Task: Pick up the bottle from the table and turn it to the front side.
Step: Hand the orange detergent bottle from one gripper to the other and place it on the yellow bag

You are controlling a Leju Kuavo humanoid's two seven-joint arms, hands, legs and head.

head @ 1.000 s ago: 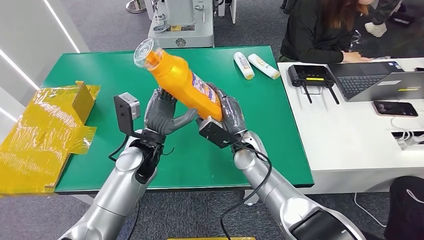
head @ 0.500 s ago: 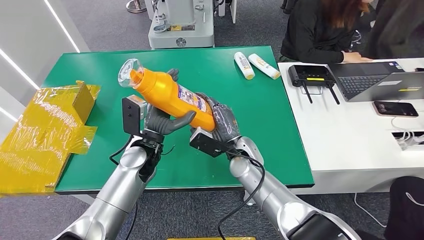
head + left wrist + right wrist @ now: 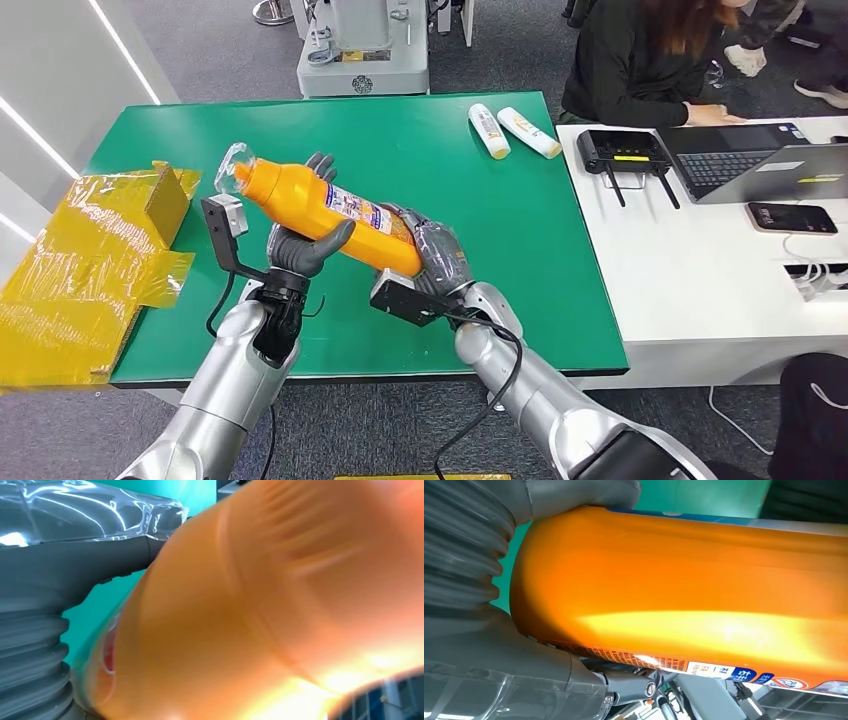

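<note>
Fingers (image 3: 318, 168) of the left hand (image 3: 305, 240) are spread open around the upper body of the orange plastic bottle with a clear cap and printed label (image 3: 320, 210), thumb in front, darker fingertips showing behind it. Left of centre in the head view, the bottle is lying nearly level in the air above the green table (image 3: 500, 200), cap toward the upper left. At its base, just right of centre, the right hand (image 3: 432, 262) is cupping the bottle's lower end, fingers closed on it. Label is facing up and partly toward the camera.

Step in hand, by my reading: the turning itself, bottle lifted and held by the right hand alone. The next move probably calls for the left hand staying open while the right rolls the bottle until the front label faces squarely forward; slipping is the risk.
</note>
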